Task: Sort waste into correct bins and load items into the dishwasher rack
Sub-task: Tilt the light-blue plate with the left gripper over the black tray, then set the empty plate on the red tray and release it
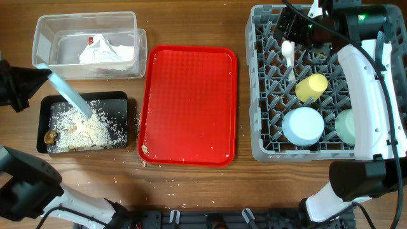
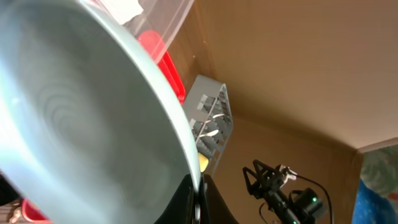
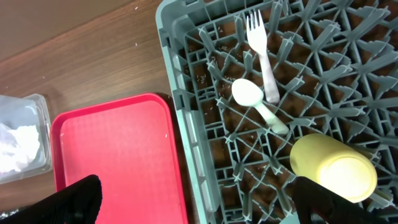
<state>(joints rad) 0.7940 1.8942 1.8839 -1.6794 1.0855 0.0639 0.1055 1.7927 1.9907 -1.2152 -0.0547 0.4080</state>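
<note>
Overhead and wrist views of the sorting table. The left gripper [image 1: 38,75] is closed on the rim of the light blue plate [image 1: 67,94]; we see the plate steeply tilted, edge-on from above, its lower edge in the air above the rice grains [image 1: 95,124] in the black tray [image 1: 44,105]; in the left wrist view the plate's underside fills most of the frame, with the dark fingers [image 2: 194,199] at its rim. Brownish scraps [image 1: 51,135] lie in the near left corner of the same tray; a few loose grains are scattered on the table [image 1: 191,191] beside it and along the near edge of the red tray [image 1: 191,102]. The clear tub [image 1: 44,28], just behind the black tray, holds the crumpled napkin [image 1: 105,49] with its red mark.

The right gripper [image 1: 296,28] hangs over the far left part of the grey rack [image 1: 257,83]; in the right wrist view we find its fingers [image 3: 74,199] spread wide with nothing between them. Beneath it the fork [image 3: 261,46] and spoon [image 3: 255,99] lie side by side on the pegs, touching; the yellow cup [image 1: 311,87] lies on its side near them; the light blue bowl [image 1: 303,125] and mint green bowl [image 1: 353,126] rest along the rack's near edge, the latter partly hidden by the right arm.
</note>
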